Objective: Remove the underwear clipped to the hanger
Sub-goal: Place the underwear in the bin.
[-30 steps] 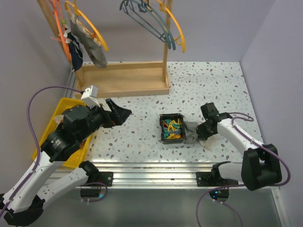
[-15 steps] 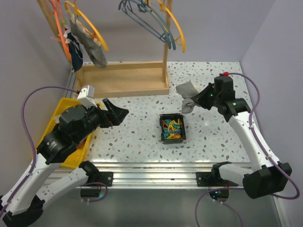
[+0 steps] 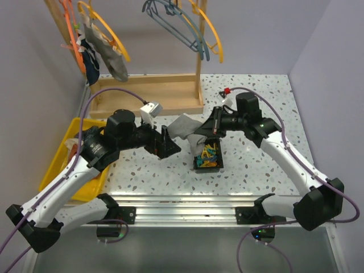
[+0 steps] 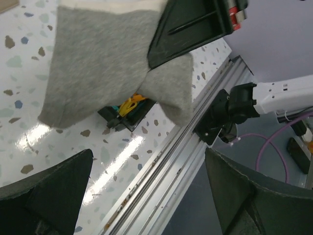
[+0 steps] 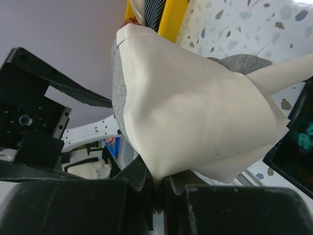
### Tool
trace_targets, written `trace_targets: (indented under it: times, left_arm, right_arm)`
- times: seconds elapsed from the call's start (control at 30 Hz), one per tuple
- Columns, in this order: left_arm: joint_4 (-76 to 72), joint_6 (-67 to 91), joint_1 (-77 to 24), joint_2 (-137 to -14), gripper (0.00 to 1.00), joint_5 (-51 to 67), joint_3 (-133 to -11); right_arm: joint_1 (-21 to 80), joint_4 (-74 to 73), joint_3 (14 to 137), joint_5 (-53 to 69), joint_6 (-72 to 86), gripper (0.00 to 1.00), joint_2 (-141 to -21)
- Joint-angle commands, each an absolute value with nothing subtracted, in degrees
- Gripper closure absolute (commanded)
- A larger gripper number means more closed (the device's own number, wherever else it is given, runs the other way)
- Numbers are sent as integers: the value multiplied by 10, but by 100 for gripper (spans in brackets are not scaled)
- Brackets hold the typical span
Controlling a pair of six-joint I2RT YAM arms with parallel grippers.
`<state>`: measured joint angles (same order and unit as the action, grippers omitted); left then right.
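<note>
- The limp grey cloth brief with pale trim (image 3: 182, 125) hangs at centre frame, pinched in the right gripper (image 3: 202, 132) above the black box of coloured clips (image 3: 207, 156).
- The left gripper (image 3: 170, 142) gapes wide just beside the brief; it should probably close on the free hanging edge before the right one releases.

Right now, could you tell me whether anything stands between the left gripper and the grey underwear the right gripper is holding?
Nothing visible does. The left gripper is open and faces the grey underwear, which hangs from the right gripper with open air between. The box of clips sits lower, off that line.
</note>
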<state>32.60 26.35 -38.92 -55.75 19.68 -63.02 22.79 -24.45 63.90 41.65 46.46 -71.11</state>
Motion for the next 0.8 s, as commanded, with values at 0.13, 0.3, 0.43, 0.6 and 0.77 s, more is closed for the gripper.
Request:
trace_targets:
  times: [0.13, 0.3, 0.43, 0.6, 0.77]
  left_arm:
    - [250, 177, -410, -577, 0, 287, -656]
    - [273, 143, -454, -613, 0, 212, -657]
    - [277, 134, -461, -625, 0, 105, -661]
    - [291, 112, -464, -619, 0, -59, -675]
    - [294, 75, -466, -606, 0, -59, -689]
  right_arm:
    - [276, -157, 632, 403, 565, 100, -729]
    - [310, -183, 678, 390, 592, 100, -760]
    - [335, -185, 694, 392, 606, 100, -781]
    - [352, -189, 697, 392, 613, 100, -785]
    - [351, -207, 700, 395, 607, 100, -795]
